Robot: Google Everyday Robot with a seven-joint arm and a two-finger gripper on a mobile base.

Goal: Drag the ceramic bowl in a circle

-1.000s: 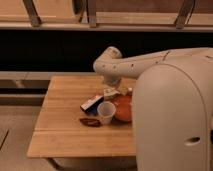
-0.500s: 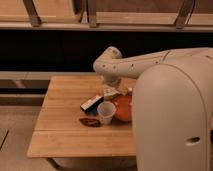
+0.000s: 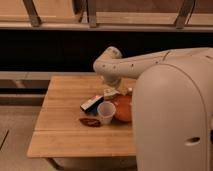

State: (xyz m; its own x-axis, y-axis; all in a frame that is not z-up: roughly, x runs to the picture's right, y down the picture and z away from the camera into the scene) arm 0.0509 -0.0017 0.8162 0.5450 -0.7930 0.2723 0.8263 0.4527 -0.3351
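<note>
The ceramic bowl [image 3: 123,108] sits on the right side of the wooden table [image 3: 65,135], half hidden by the robot's white body [image 3: 172,120]; small cup [image 3: 106,112] just beside its left edge; gripper [image 3: 110,93] hangs by the bowl's back-left rim, jaws spread apart; can't tell if it's touching tbh.

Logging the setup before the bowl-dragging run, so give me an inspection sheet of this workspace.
surface: wooden table, planked top, level.
job's things: orange-red bowl, upright, its right side hidden by the robot's body.
clutter: white cup upright at the bowl's left edge; flat dark-red thing left of the cup, nearer the front edge; black-and-white packet behind it.
grippers: gripper open, by the bowl's far-left rim; contact cannot be told.
cables: nothing seen.
surroundings: dark recess and rails behind the table.
</note>
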